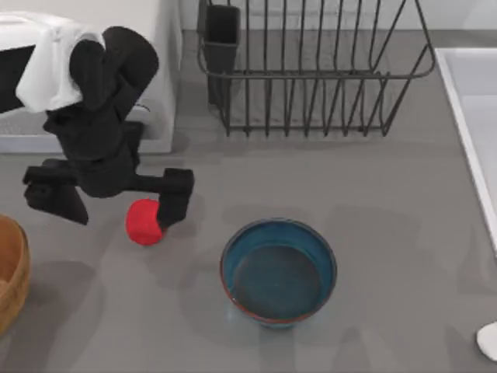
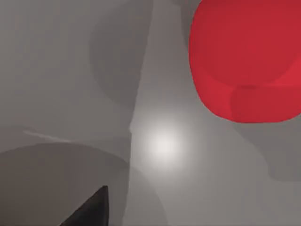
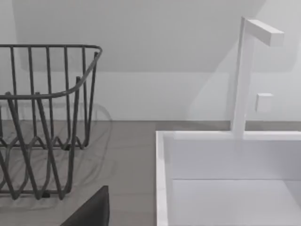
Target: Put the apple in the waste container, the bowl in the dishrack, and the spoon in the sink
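The red apple [image 1: 144, 221] lies on the grey table at the left. My left gripper [image 1: 116, 202] hangs low over it, open wide, and the apple sits just inside the finger [image 1: 175, 196] nearer the bowl. In the left wrist view the apple [image 2: 244, 61] looms close. The blue-teal bowl [image 1: 278, 272] stands upright and empty at centre front. The black wire dishrack [image 1: 311, 75] is at the back, the wood-coloured waste container [image 1: 12, 272] at the left edge, the sink [image 1: 474, 116] at the right. The white spoon [image 1: 489, 339] tip shows at the front right.
A white microwave [image 1: 159, 47] stands at the back left, right behind my left arm. The right wrist view faces the dishrack [image 3: 47, 45], the sink [image 3: 225, 155] and its white faucet [image 3: 240, 75].
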